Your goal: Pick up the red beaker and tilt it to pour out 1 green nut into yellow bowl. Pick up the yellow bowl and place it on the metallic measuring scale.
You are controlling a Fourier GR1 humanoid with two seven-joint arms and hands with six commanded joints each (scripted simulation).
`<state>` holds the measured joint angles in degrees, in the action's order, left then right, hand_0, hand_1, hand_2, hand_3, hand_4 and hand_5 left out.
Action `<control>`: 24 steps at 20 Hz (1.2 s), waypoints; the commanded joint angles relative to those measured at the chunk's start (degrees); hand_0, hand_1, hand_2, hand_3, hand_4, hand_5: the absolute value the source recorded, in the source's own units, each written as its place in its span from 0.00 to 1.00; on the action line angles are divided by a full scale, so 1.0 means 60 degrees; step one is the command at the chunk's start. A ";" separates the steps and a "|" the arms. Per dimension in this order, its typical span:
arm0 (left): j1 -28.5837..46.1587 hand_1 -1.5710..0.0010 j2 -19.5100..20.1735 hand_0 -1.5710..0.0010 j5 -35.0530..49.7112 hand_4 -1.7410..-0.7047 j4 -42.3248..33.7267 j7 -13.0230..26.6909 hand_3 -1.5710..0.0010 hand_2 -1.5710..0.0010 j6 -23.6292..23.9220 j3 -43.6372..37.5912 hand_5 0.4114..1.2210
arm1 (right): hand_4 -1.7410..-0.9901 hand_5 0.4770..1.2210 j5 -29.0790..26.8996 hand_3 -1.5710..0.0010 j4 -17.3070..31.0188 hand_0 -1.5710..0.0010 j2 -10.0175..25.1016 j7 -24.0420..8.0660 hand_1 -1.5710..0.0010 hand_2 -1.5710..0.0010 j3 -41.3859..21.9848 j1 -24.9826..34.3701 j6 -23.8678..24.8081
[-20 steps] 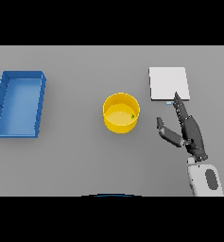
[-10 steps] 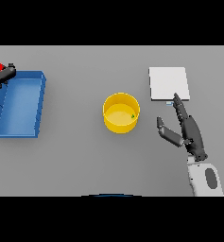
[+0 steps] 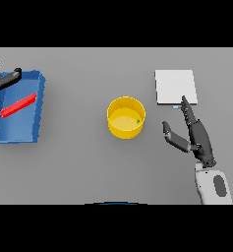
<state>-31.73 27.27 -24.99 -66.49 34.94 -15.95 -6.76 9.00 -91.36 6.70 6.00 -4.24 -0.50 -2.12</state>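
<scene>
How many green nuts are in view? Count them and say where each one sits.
1. A single green nut lies inside the yellow bowl, near its right wall. The red beaker lies in the blue tray; any nuts inside it would be hidden.
</scene>
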 commanded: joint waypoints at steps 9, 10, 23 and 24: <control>-0.0001 0.99 -0.0336 0.99 -0.0254 0.99 -0.0514 -0.0058 0.99 0.99 0.0499 -0.0038 0.33 | 0.73 0.25 0.1121 1.00 -0.0151 1.00 0.0475 -0.0901 1.00 1.00 -0.0553 0.0755 0.0000; 0.0127 0.99 -0.0342 0.99 -0.0221 0.99 -0.0640 -0.0164 0.99 0.99 0.0528 -0.0055 0.34 | 0.76 0.26 0.1099 1.00 -0.0088 0.99 0.0656 -0.0482 1.00 1.00 -0.0680 0.0949 -0.0323; 0.0461 1.00 -0.0501 1.00 -0.0084 0.95 -0.0938 -0.0410 1.00 1.00 0.0624 -0.0099 0.37 | 0.67 0.19 0.4299 1.00 0.1354 1.00 0.2637 0.0168 1.00 1.00 -0.3503 0.4414 -0.2699; 0.0410 1.00 -0.0472 1.00 -0.0069 0.95 -0.0884 -0.0386 1.00 1.00 0.0608 -0.0134 0.38 | 0.68 0.20 0.4449 1.00 0.1414 1.00 0.2663 0.0211 1.00 1.00 -0.3722 0.4565 -0.2882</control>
<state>-29.29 24.44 -25.41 -71.81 32.67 -12.29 -7.57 35.69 -82.88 22.65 7.29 -26.57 26.89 -19.40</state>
